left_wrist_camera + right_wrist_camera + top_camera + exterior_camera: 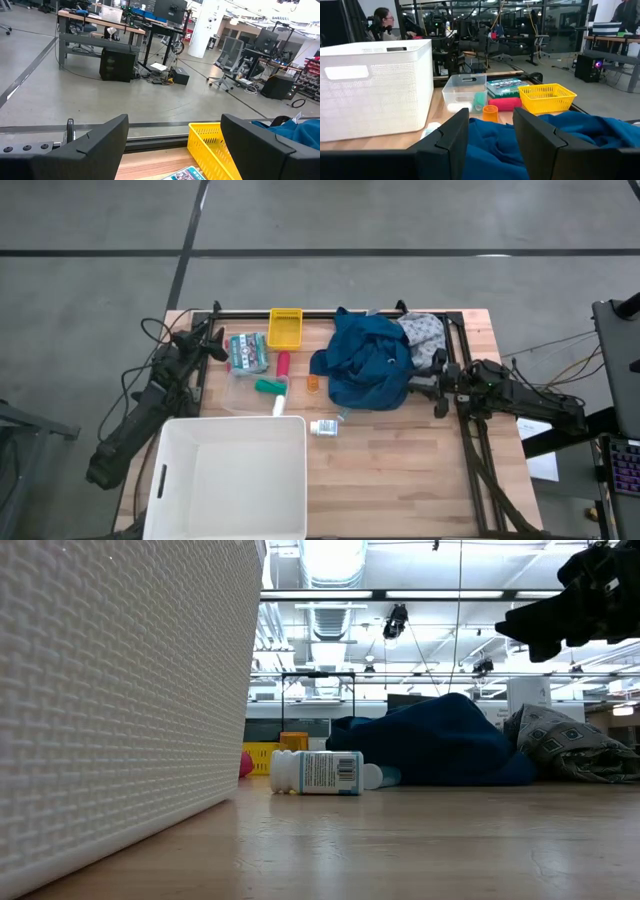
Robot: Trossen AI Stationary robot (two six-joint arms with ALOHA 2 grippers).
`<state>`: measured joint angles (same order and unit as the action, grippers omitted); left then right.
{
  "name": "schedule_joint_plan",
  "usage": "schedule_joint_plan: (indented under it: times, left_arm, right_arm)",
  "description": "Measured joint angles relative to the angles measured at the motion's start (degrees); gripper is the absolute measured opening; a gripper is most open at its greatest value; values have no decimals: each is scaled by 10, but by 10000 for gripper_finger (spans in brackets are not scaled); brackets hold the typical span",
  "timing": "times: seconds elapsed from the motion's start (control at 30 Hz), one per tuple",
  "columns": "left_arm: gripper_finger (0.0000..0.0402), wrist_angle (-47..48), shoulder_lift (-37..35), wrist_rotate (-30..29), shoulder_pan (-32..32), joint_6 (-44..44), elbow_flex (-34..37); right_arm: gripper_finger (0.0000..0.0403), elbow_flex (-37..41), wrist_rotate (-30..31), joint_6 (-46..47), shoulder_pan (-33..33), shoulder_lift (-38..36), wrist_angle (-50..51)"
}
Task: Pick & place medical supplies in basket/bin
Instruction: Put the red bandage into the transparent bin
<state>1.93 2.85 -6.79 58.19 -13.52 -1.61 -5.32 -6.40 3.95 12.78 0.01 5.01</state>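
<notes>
lying just beyond right pincer (437, 383), apparently untouched: blue garment (368, 360).

Both arms raised; fingers (100, 145) apart

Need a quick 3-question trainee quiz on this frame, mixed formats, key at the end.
1. True or false: the white tub already holds supplies.
2. Which item lies closest to the tub's far right corner? A) yellow basket B) white bottle C) grey speckled cloth
3. Fill in: the right gripper hovers beside the ____ garment.

Key: 1 false, its floor shows bare. 2 B, lying on its side. 3 blue; its jaws stand apart with nothing between them. The left gripper waits open near the table's far left edge.
</notes>
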Motion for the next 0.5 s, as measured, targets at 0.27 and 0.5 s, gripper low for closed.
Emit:
schedule_joint_plan:
  times: [0.27, 0.5]
  left_arm:
    - [322, 0, 0, 0, 0, 0, 0]
    - [322, 0, 0, 0, 0, 0, 0]
  right_arm:
    - [148, 0, -1, 0, 0, 0, 25]
    - [148, 19, -9, -5, 0, 1, 21]
